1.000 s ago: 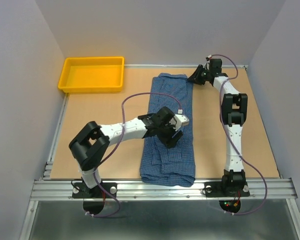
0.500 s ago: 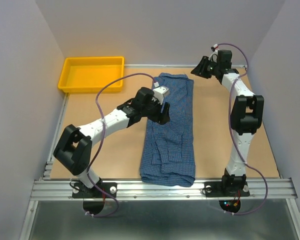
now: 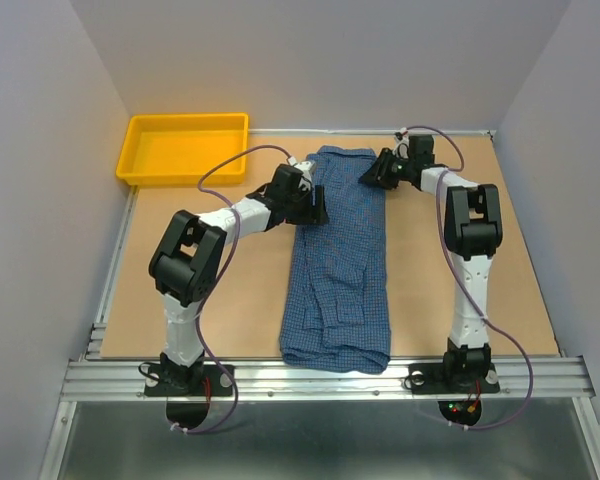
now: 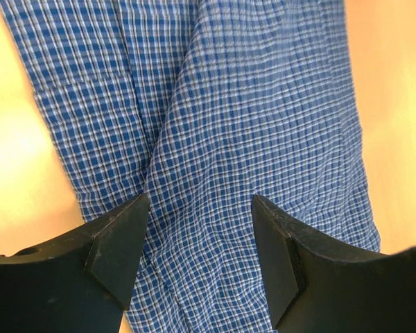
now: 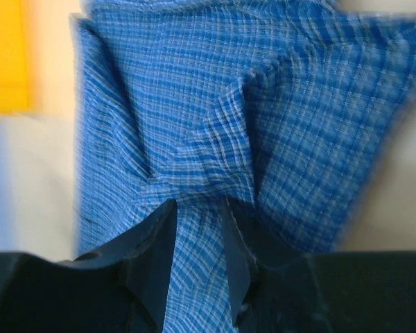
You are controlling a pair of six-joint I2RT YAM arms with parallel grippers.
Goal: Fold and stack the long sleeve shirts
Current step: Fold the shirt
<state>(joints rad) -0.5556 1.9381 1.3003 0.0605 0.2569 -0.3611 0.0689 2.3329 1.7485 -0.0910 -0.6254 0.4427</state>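
The blue checked shirt lies folded into a long strip in the middle of the table. The left gripper is spread open over its far left edge. The right gripper pinches a fold of cloth at its far right corner.

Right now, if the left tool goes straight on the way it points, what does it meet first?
Most likely the shirt: the left tool, open, points at its cloth near one edge.

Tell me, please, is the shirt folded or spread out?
Partly folded: the shirt lies as one long narrow strip, sides turned inward, ends not yet brought together.
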